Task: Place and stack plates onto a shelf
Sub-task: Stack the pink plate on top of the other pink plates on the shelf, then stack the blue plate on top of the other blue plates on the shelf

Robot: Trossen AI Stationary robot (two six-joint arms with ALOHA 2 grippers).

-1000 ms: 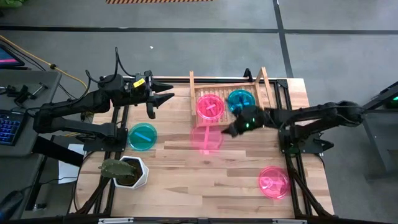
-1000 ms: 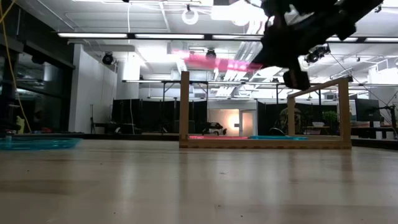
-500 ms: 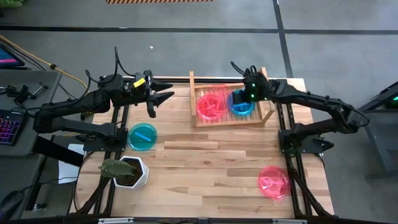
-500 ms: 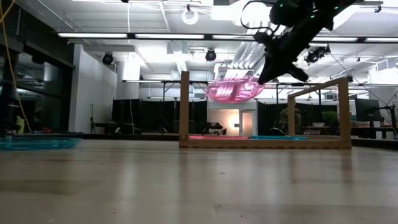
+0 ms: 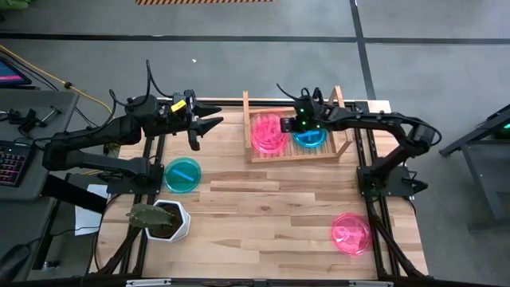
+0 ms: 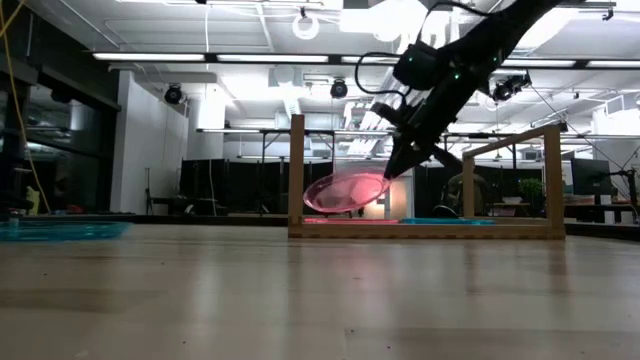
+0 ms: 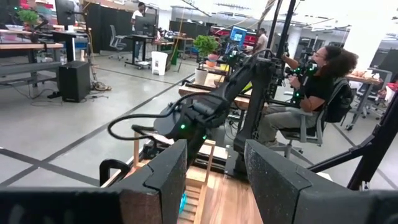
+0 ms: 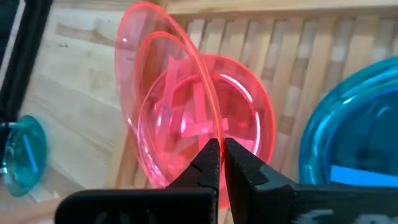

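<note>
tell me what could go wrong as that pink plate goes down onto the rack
1. The right gripper pinches the held pink plate only by its rim, and it hangs tilted, so it might slip or land askew on the pink plate already lying in the shelf.
2. The blue plate lies close beside that stack; the arm could nudge it.
The left gripper waits off to the shelf's left, open.

Shelf [image 5: 296, 150]: table's far edge, centre-right.
In shelf: two plates [image 5: 309, 137], another tilted above [image 5: 267, 131].
Near-right corner: plate [image 5: 351, 233].
Near-left corner: pot [image 5: 163, 221].
</note>
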